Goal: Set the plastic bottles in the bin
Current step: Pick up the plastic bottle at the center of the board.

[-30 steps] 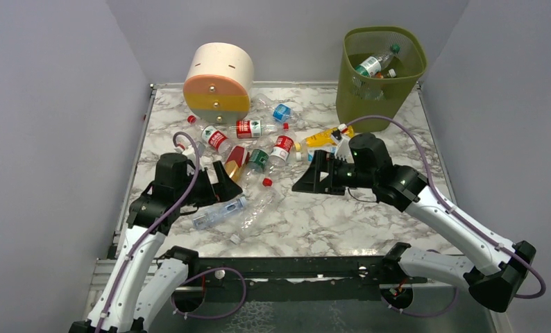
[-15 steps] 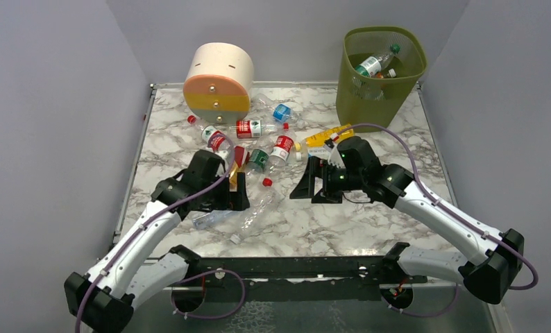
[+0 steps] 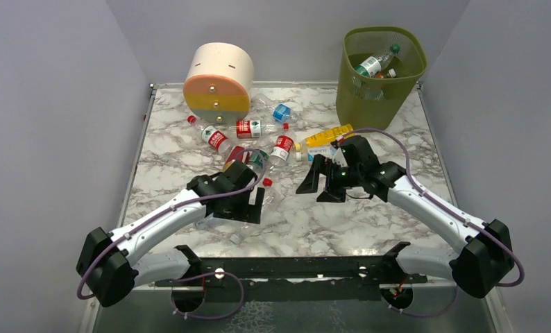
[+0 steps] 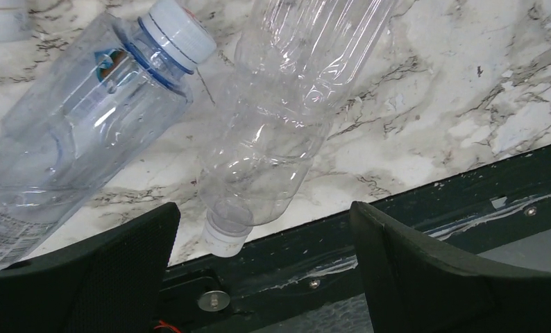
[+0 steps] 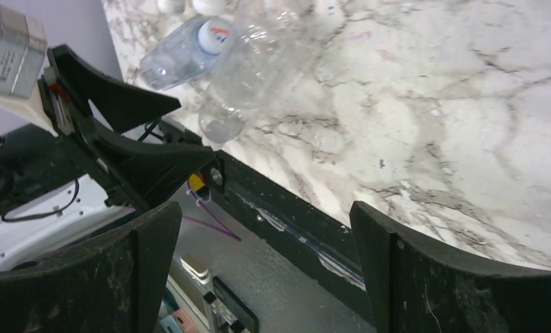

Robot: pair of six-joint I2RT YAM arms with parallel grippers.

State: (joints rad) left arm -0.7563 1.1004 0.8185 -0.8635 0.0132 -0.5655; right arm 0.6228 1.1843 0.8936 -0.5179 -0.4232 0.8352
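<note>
My left tool [image 3: 253, 206] hangs with its fingers apart above a clear crumpled plastic bottle [image 4: 280, 125], which lies near the near edge of the marble surface [image 3: 314, 223]. My right tool [image 3: 320, 182] is apart too and holds nothing. The olive-green mesh bin [image 3: 370, 100] stands at the far right corner with a clear green-capped bottle [image 3: 374, 64] inside.

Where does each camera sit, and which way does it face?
Top external: above and behind, looking down toward the bin; left arm and right arm show.
Left wrist: on the left arm, facing the near table edge; left gripper shows.
Right wrist: on the right arm, facing that edge; right gripper, left gripper show.
Shared: both wrists see the clear bottle.
</note>
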